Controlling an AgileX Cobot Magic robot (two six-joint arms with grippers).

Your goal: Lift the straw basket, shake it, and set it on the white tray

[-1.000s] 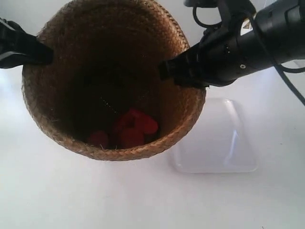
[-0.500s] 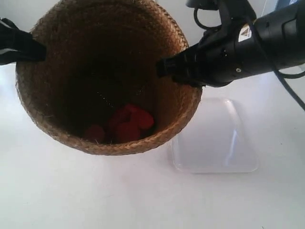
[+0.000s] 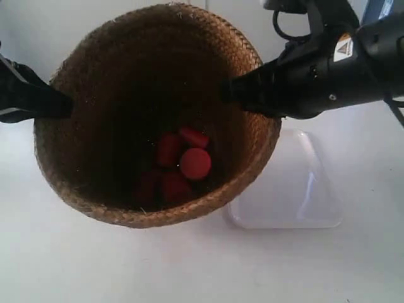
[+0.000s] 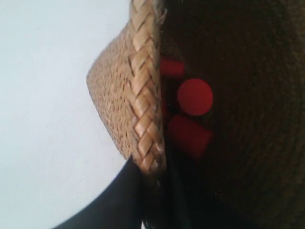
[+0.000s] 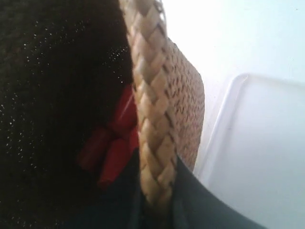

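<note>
The straw basket (image 3: 107, 120) is held off the white tray (image 3: 303, 196), beside it rather than over it, with only its rim overlapping the tray's edge in the exterior view. The left gripper (image 4: 153, 191) pinches the braided rim on the side away from the tray, one finger inside and one outside. The right gripper (image 5: 157, 193) pinches the rim the same way on the side next to the tray. Judging by how high the basket rides, the lift looks done. The red pieces (image 3: 194, 163) lying jumbled inside suggest the shake is under way, and the set-down on the tray is not yet done. The basket's base is hidden in every view, so its clearance above the table (image 3: 189, 271) cannot be told. The left arm is cut off at the edge of the exterior view.
</note>
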